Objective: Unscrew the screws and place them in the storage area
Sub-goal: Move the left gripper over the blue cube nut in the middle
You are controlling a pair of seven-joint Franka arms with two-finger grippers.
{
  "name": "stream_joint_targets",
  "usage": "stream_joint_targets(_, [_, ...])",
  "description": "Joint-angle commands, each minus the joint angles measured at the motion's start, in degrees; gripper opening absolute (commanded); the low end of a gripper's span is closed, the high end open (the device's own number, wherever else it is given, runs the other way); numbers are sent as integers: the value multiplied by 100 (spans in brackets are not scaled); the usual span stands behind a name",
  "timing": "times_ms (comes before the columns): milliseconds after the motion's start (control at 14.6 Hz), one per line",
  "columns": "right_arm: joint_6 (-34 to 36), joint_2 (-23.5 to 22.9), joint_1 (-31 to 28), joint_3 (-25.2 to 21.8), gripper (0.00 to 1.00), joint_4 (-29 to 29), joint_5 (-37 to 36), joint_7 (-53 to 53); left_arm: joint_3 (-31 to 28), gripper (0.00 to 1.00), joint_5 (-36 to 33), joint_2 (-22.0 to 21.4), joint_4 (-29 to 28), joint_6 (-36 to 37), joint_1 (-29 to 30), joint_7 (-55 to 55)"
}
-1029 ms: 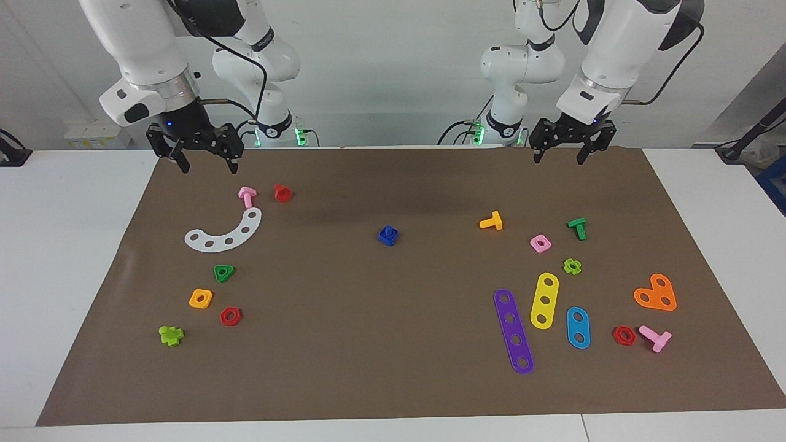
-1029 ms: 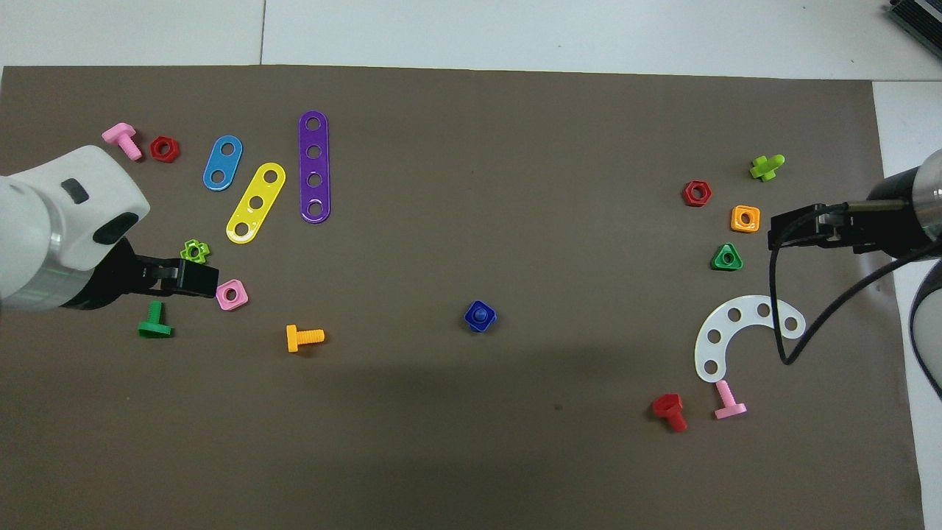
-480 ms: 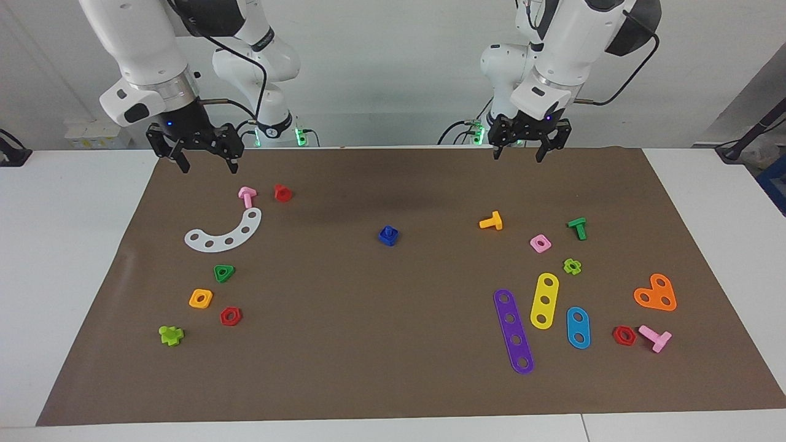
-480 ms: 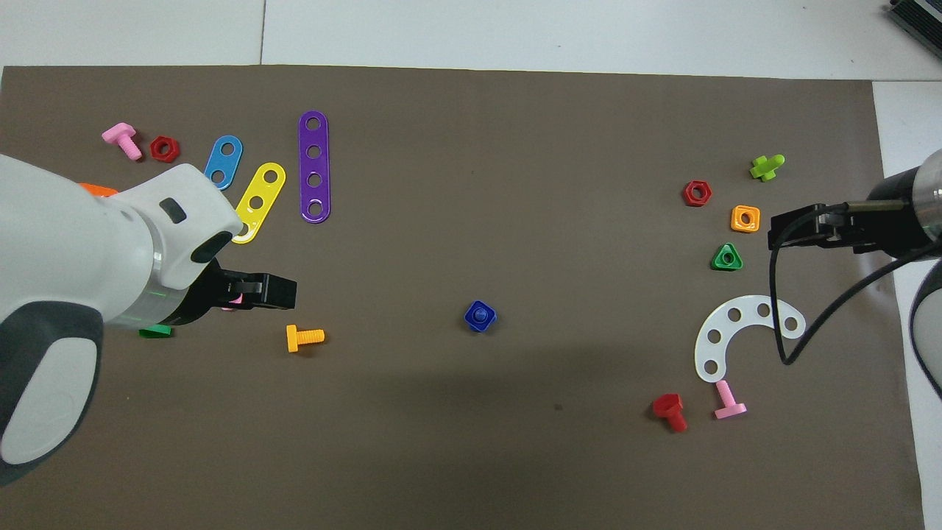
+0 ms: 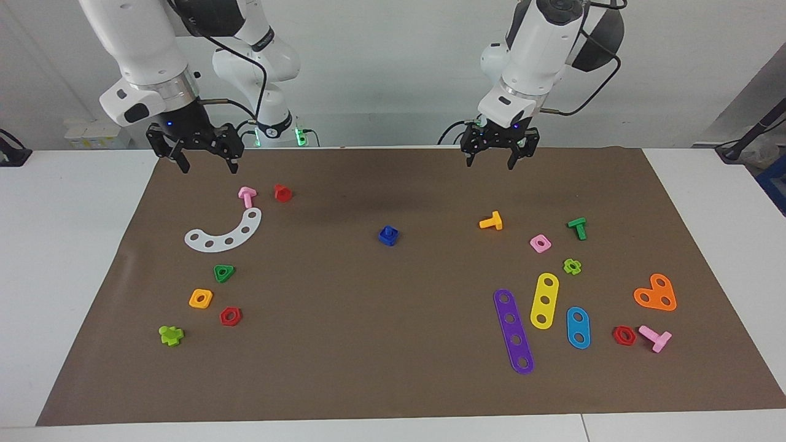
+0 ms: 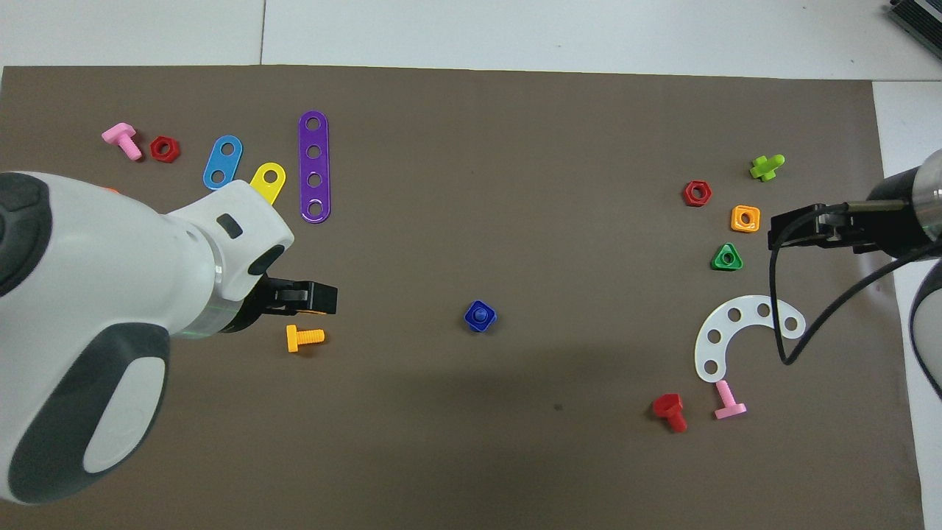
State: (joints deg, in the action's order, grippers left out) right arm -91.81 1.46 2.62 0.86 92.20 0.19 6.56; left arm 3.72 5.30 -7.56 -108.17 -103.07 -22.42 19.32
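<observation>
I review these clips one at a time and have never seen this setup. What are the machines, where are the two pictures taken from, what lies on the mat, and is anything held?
Two white robot arms work at a table with a brown mat. One picture faces them from across the table; the other looks down from above their end. The left gripper hangs open over the mat near the orange bolt. The right gripper waits open above the pink bolt. Neither holds anything. Toy bolts, nuts and perforated strips lie scattered toward both ends. In the middle sits the dark-blue screw, seated in a blue square nut.

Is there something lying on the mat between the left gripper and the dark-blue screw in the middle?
Nothing visible does. The left gripper is raised, and the mat toward the screw is bare.
</observation>
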Motion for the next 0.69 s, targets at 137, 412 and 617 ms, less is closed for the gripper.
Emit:
stream_joint_targets(137, [84, 109, -59, 29, 100, 97, -10, -120, -82, 100, 129, -18, -397, -554, -428, 378])
stream_joint_targets(412, [84, 109, -59, 29, 100, 97, -10, -120, -82, 100, 138, 237, -415, -924, -693, 765])
stream_joint_targets(617, [84, 109, -68, 29, 100, 97, -10, -120, -82, 100, 129, 517, -415, -1310, -956, 1178])
